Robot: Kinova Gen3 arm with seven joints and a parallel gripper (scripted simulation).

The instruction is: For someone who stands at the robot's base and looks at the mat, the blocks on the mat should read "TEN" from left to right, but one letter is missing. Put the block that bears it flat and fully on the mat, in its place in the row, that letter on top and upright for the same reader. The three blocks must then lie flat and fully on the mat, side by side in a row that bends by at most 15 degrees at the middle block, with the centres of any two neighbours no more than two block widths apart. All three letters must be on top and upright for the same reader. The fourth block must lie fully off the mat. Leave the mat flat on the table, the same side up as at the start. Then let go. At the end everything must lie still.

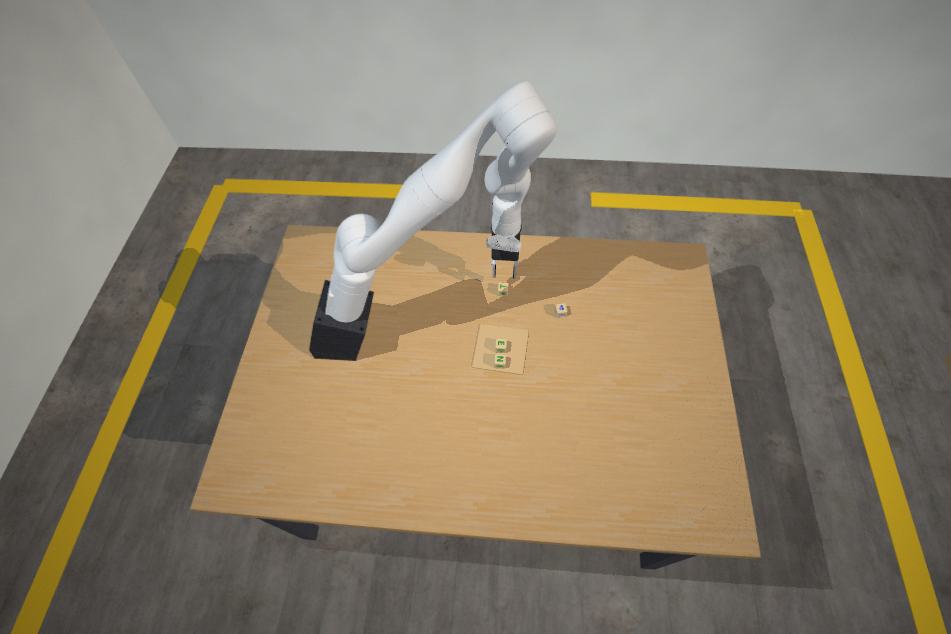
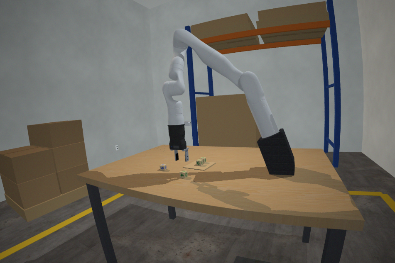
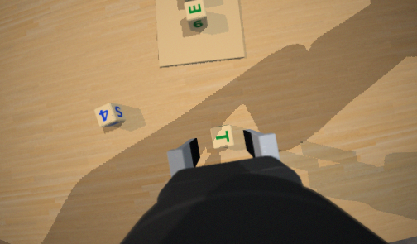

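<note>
The T block, pale with a green T on top, lies on the table off the mat; it also shows in the top view and the exterior view. My gripper is open and empty, hanging straight above the T block with a finger on each side in the wrist view; it stands a little above the block. The tan mat holds the E block and the N block side by side. The mat shows at the top of the wrist view.
A fourth block with a blue 4 on top lies off the mat on the table; it also shows in the wrist view and the exterior view. The robot base stands at the table's left.
</note>
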